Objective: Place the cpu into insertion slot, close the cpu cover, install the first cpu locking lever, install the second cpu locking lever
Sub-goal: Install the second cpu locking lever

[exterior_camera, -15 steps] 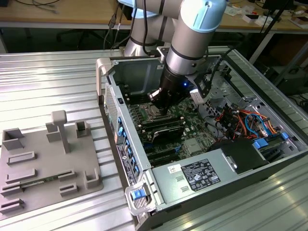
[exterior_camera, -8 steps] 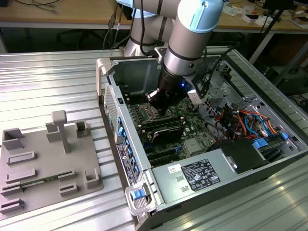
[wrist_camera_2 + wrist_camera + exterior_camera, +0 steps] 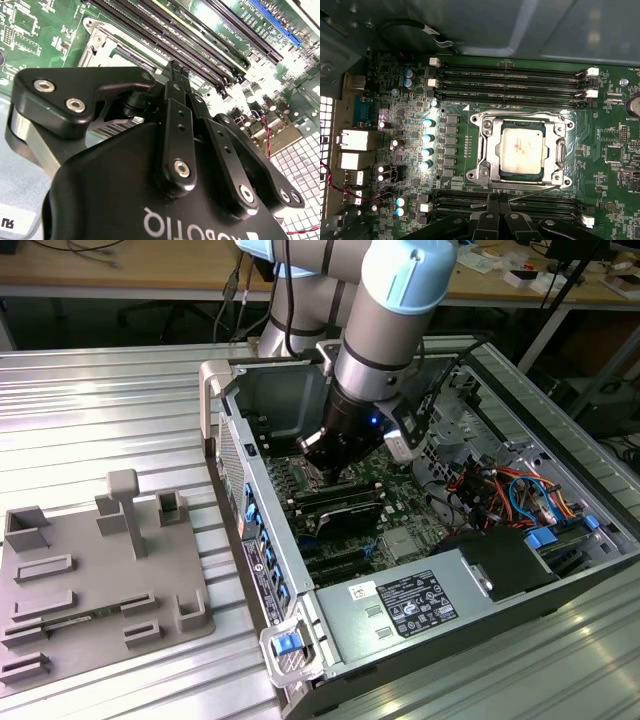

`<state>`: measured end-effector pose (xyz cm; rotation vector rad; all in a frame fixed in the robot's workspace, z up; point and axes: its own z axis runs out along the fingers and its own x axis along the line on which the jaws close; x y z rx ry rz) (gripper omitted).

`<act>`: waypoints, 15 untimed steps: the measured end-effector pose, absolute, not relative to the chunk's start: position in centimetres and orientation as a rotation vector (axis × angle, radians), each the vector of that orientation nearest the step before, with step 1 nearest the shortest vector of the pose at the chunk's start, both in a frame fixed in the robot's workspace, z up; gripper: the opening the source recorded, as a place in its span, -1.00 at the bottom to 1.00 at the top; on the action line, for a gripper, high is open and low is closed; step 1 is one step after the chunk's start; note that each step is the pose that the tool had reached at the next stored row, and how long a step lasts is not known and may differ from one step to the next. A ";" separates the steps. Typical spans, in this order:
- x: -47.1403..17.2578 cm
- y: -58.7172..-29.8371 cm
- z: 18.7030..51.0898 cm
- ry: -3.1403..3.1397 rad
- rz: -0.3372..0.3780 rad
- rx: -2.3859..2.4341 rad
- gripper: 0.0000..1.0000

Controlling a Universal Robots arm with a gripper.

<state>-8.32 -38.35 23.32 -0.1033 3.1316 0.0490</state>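
In the exterior view a large black label (image 3: pixel 418 602) lies on the power supply's grey cover (image 3: pixel 480 560), at about five o'clock from the motherboard (image 3: pixel 400 490). It carries rows of white print and small round signs, all too fine to read. A smaller white sticker (image 3: pixel 362 591) lies at its nine o'clock. A narrow printed strip (image 3: pixel 262 578) runs along the case wall. In the second wrist view the gripper (image 3: pixel 176 75) bears white lettering, upside down, on its black body. The motherboard's white silkscreen stays illegible in the first wrist view.
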 end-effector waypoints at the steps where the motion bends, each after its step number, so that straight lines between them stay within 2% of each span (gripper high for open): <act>1: -8.3 -38.4 23.3 3.132 0.049 -0.103 -0.79; 15: -8.5 -38.3 22.8 3.135 0.053 -0.103 -0.79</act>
